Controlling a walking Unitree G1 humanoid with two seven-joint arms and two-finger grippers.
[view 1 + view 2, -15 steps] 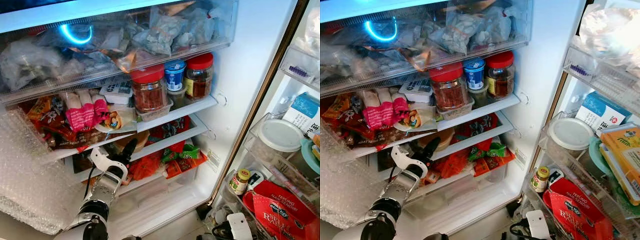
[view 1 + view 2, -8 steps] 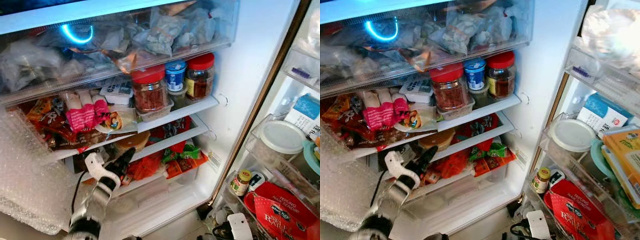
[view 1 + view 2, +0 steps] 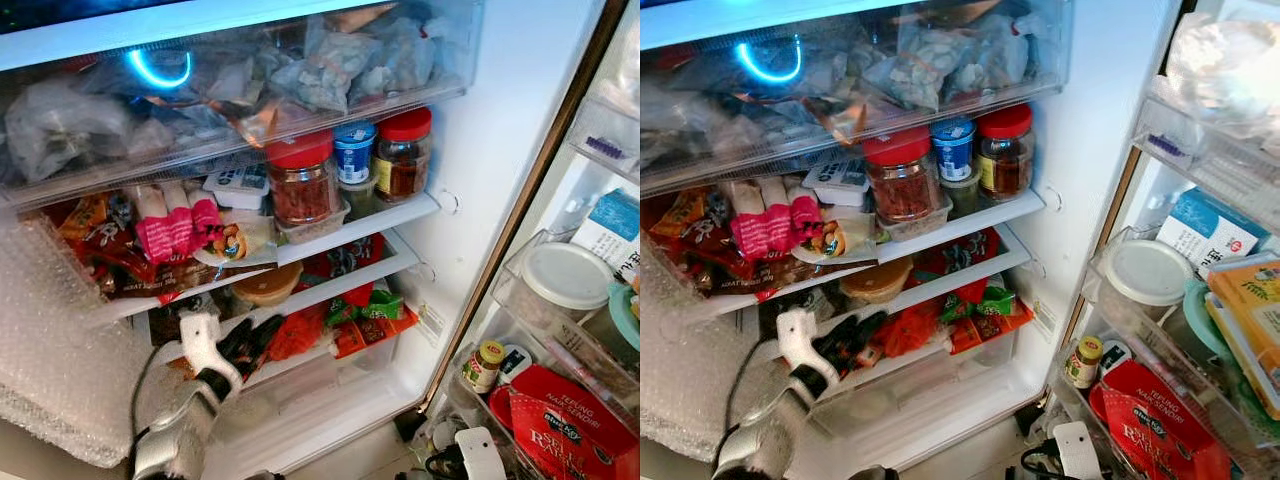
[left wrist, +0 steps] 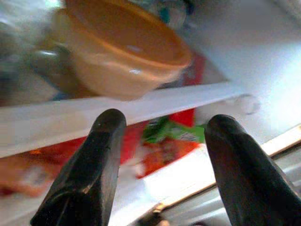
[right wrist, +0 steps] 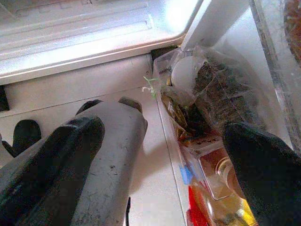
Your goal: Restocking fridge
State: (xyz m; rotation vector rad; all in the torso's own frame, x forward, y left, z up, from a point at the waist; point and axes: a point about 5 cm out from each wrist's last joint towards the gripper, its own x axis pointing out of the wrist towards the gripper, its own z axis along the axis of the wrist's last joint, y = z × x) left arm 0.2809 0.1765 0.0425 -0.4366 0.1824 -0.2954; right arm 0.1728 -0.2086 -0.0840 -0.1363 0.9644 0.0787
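An orange lidded bowl point(image 3: 265, 285) sits on the fridge's third shelf point(image 3: 340, 277), and it fills the top of the left wrist view point(image 4: 127, 56). My left gripper point(image 3: 250, 340) hovers just below and in front of that shelf, open, with nothing between its fingers point(image 4: 106, 141). Red and green snack packets point(image 3: 350, 320) lie on the shelf under it. My right gripper point(image 5: 164, 155) hangs low by the foot of the fridge door, open and empty, next to a door bin holding bagged food point(image 5: 221, 94).
Red-lidded jars point(image 3: 300, 180) and a blue tub point(image 3: 352, 150) stand on the shelf above. A clear drawer point(image 3: 230, 90) of bagged food is at the top. Bubble wrap point(image 3: 60, 360) hangs at the left. Door racks point(image 3: 560, 330) at the right are crowded with containers.
My left gripper has drawn back from the orange bowl, which stays on its shelf. The arm has sunk lower in the picture.
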